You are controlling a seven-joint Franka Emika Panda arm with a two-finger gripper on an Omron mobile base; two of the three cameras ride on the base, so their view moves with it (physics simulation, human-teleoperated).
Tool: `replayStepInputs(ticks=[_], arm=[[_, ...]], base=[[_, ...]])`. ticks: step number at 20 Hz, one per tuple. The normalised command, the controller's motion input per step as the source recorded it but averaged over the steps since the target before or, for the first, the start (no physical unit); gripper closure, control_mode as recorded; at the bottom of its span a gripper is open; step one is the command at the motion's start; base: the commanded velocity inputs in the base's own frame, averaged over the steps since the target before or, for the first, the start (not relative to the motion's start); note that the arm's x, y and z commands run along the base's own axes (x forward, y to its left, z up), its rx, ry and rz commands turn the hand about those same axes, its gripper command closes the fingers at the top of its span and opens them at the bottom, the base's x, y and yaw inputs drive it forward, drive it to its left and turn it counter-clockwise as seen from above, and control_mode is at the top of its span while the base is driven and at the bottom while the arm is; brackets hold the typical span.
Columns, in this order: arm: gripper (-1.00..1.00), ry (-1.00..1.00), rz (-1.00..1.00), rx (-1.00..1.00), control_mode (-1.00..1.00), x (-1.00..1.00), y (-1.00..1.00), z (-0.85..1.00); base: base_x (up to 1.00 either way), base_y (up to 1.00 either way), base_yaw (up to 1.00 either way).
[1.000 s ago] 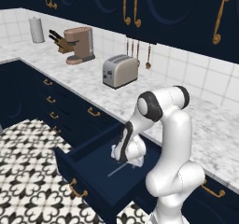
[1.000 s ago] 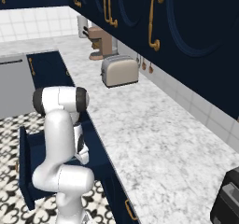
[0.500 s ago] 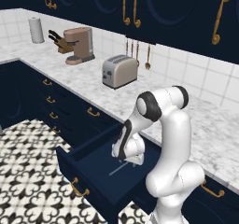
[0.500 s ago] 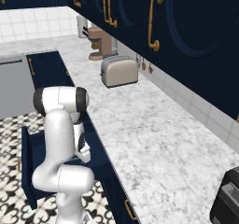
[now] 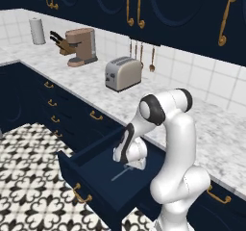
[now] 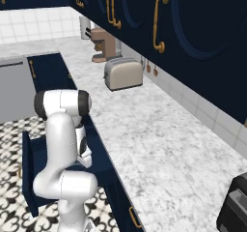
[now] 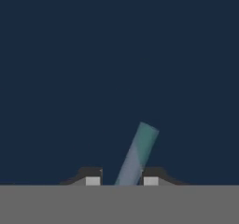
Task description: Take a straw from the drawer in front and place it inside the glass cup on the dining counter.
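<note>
The navy drawer [image 5: 89, 174] stands pulled out below the marble worktop, brass handle [image 5: 81, 195] on its front. The thin pale straw [image 5: 120, 173] lies flat on its dark floor. My gripper [image 5: 130, 164] reaches down into the drawer at the straw's far end. In the hand view the straw [image 7: 137, 152] runs up and to the right from between my fingertips [image 7: 93, 180], touching the right one, with a gap on the left. The gripper [image 7: 122, 181] is open around it. From the right base view the arm hides the hand inside the drawer [image 6: 28, 178]. The glass cup and dining counter are out of view.
A toaster [image 5: 123, 73], coffee machine [image 5: 81, 46], knife block [image 5: 60, 43] and paper towel roll [image 5: 37, 31] stand on the worktop [image 5: 216, 138] behind the drawer. Navy wall cabinets hang above. A dark appliance [image 6: 236, 207] sits at the far right. Patterned floor [image 5: 29, 177] lies left of the drawer.
The hand has shifted only very slightly over the straw's end. The straw and drawer lie where they were.
</note>
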Motion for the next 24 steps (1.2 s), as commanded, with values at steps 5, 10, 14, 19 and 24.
replayStepInputs(ticks=[5,10,14,19,24], arm=[[1.0,0.0,-0.01,0.0,-1.0,0.0,0.07,0.0],[1.0,-0.01,0.0,0.0,-1.0,0.0,0.07,0.1],[1.0,-0.11,0.01,0.0,-1.0,-0.11,0.0,0.96],[1.0,-0.03,0.1,0.03,-1.0,-0.04,0.07,1.0],[1.0,0.02,0.19,0.08,-1.0,0.03,0.2,1.0]], base=[[0.0,0.0,0.0],[0.0,0.0,0.0],[0.0,0.0,0.0],[0.0,0.0,0.0],[0.0,0.0,0.0]])
